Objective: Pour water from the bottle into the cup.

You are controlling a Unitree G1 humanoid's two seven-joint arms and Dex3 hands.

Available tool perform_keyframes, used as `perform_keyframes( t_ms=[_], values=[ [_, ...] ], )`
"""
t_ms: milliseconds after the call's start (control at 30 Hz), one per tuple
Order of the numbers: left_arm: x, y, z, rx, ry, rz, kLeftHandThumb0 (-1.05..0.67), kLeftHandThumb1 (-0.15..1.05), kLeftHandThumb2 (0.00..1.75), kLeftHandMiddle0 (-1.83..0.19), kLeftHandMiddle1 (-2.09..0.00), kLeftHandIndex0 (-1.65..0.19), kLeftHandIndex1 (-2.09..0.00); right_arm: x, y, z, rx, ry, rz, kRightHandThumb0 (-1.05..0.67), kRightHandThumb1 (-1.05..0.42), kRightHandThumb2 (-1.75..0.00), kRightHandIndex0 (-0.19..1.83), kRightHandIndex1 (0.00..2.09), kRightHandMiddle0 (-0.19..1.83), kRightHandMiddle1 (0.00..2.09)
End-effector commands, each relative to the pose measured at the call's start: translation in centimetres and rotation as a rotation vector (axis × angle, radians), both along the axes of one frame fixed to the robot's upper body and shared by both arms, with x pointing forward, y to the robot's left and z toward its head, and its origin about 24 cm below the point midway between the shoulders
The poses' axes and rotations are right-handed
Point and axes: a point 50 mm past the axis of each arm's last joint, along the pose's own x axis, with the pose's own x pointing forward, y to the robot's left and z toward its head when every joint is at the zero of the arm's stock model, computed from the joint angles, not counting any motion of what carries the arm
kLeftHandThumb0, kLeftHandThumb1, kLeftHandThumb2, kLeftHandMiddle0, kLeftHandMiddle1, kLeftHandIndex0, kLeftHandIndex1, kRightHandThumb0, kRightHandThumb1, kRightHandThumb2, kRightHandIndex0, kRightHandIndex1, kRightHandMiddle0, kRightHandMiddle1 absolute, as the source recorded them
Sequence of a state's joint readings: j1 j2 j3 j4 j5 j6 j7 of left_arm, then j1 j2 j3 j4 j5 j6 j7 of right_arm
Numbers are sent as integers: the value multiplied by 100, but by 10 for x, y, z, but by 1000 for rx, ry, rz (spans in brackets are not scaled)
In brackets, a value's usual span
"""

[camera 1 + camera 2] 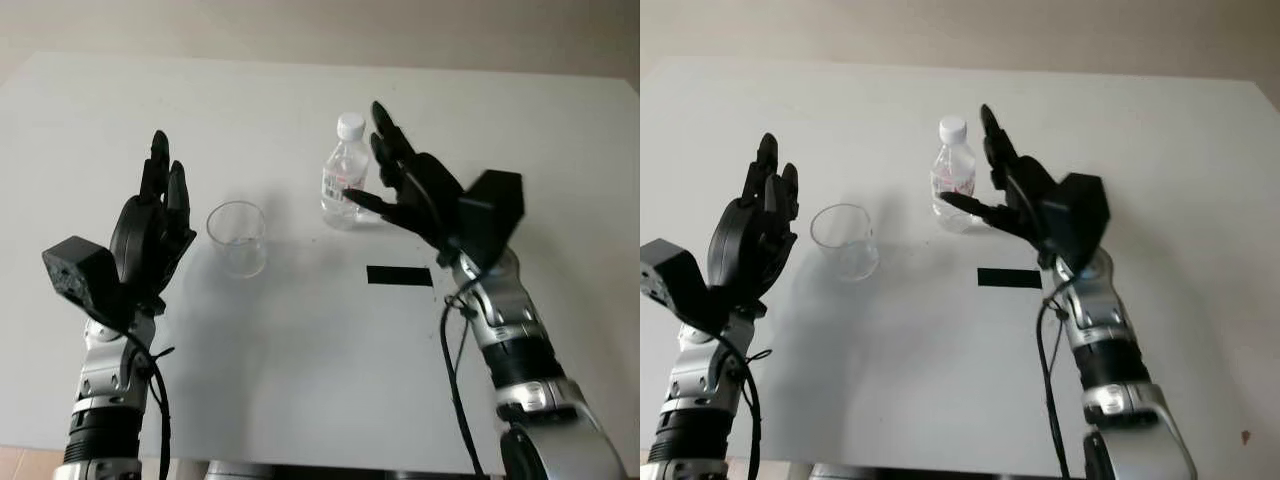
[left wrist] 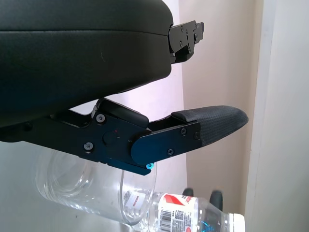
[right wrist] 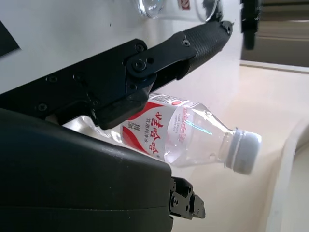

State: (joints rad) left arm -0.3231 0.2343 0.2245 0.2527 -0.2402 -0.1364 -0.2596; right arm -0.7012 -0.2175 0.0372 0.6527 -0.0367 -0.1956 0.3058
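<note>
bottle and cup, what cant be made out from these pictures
- Bottle: its right side, head views, hidden by the open right robot hand; contact there cannot be told.
- Bottle water level: clear plastic, too small in head views.
- Bottle base: right wrist view, hidden behind the hand's shell.
- Cup: any water inside cannot be told; in the left wrist view the open left robot hand covers part of it.

Head stereo looks down; wrist cams close, share bottle [image 3: 183,135].
</note>
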Motion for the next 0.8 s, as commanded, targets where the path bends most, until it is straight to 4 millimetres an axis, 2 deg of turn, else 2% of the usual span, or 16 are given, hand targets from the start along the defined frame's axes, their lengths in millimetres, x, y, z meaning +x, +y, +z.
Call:
perform_keyframes(
  t_ms=[0,367,533,767],
  values=[
    [1,2,4,3,-20,11,-77,105,65,19,0,19,0,6,6,3,-29,-24,0,-101,-93,-6,-19,0,-19,0],
    [-1,4,6,12,-26,20,-77,105,65,19,0,19,0,17,22,-11,-41,66,3,-98,-92,-5,-19,0,-19,0],
    [0,4,6,4,-27,23,-78,105,64,19,0,19,0,18,29,-26,52,174,-15,-92,-92,-5,-19,0,-19,0],
    [-1,5,6,6,-30,26,-77,105,65,19,0,19,0,14,36,-37,161,201,-50,-79,-90,-5,-19,0,-19,0]
  ],
)
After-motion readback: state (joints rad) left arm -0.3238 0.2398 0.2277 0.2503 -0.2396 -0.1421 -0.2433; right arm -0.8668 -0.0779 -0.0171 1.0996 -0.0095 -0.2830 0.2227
